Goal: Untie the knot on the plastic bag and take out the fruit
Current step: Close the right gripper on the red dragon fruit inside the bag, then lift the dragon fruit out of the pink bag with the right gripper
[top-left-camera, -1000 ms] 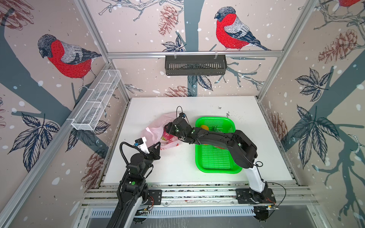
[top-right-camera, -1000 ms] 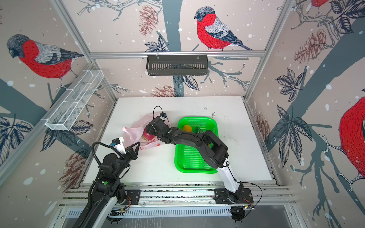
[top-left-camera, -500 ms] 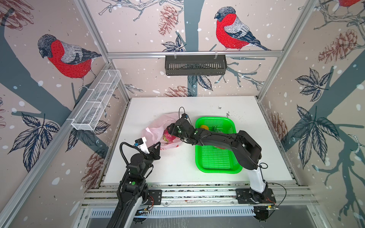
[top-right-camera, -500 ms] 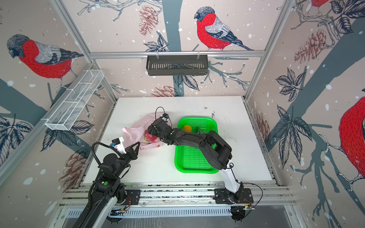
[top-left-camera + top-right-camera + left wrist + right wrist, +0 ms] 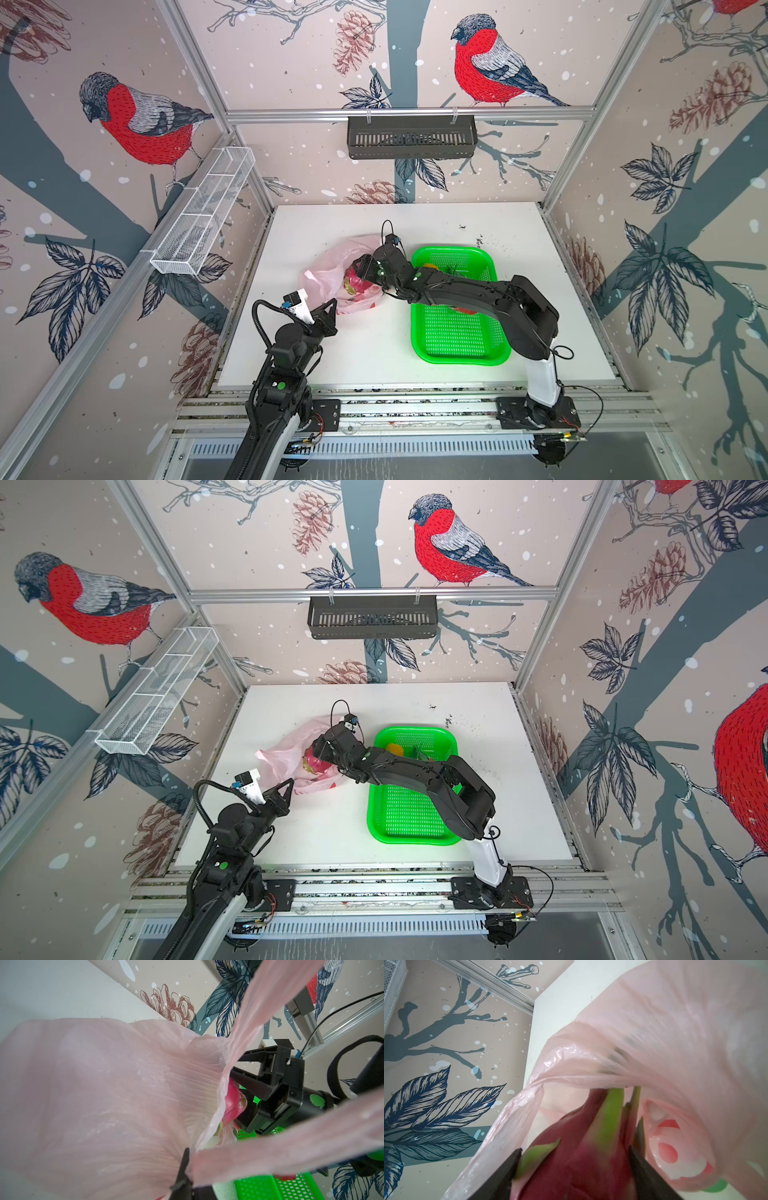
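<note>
The pink plastic bag [image 5: 328,270] lies on the white desk [image 5: 374,353] just beside a green basket [image 5: 457,360]. Its mouth is open and its handle strips hang loose, so the knot looks undone. The left hand [image 5: 329,306], pressed together, pinches the bag's edge. The right hand [image 5: 574,1153] reaches into the mouth, fingers set wide around a dragon fruit [image 5: 571,1126], gripping it. An orange ball [image 5: 430,266] sits in the basket. The gripped fruit is not yet out, and no yellow fruit can be seen.
</note>
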